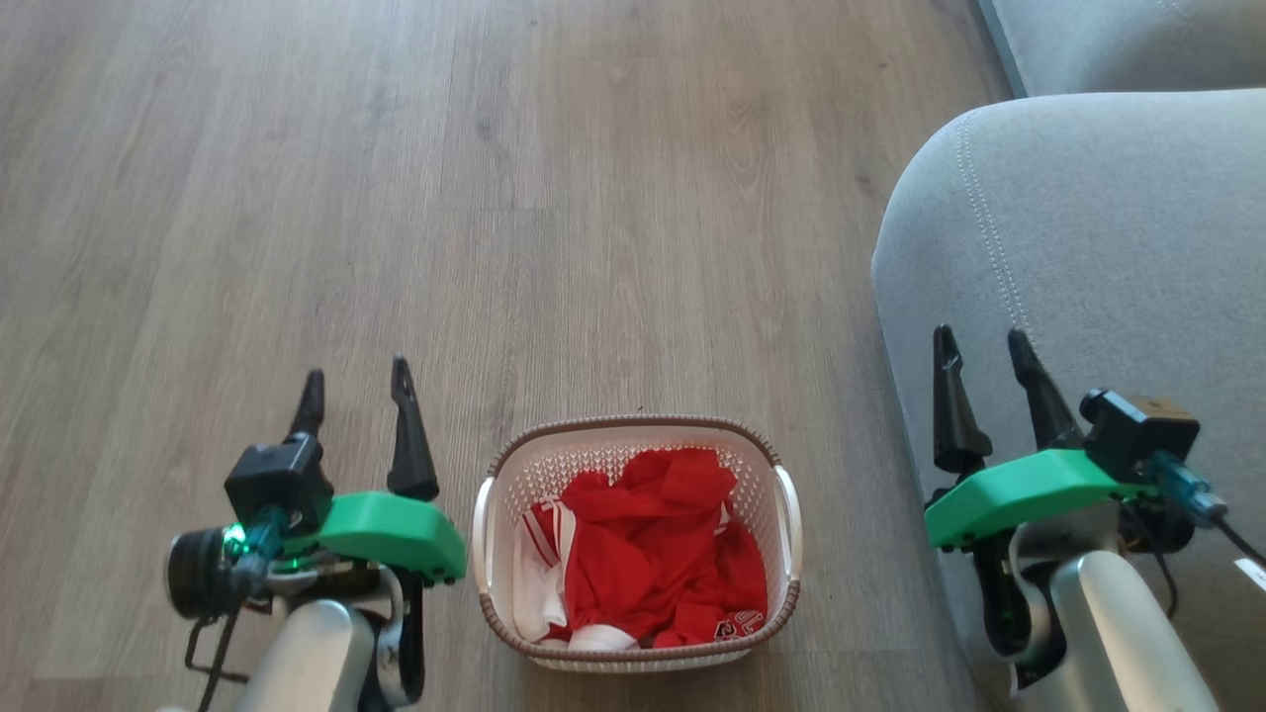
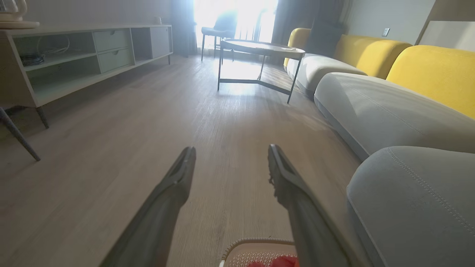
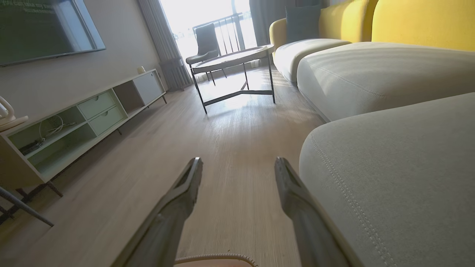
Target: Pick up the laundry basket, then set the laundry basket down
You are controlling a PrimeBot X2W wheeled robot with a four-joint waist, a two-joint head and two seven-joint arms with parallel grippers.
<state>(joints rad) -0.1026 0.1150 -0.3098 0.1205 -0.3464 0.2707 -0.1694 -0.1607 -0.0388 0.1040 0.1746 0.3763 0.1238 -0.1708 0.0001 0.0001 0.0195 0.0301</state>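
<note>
- Sitting upright on the wood floor, the basket is low in the head view, between the two arms and just left of the grey sofa.
- Red and white clothes are bunched up inside it, below the brown rim.
- The left gripper is just beside the basket's left handle. Its fingers are apart with nothing between them.
- The right gripper is off to the basket's right, over the sofa in the head view and clear of the right handle. Its fingers are spread too, and empty.
- In the left wrist view, the left gripper gapes over bare floor, and the basket's rim pokes in at the bottom edge.
- In the right wrist view, the right gripper is spread as well, with a sliver of rim at the bottom edge.
- Further down the room there's a coffee table and a low cabinet.
</note>
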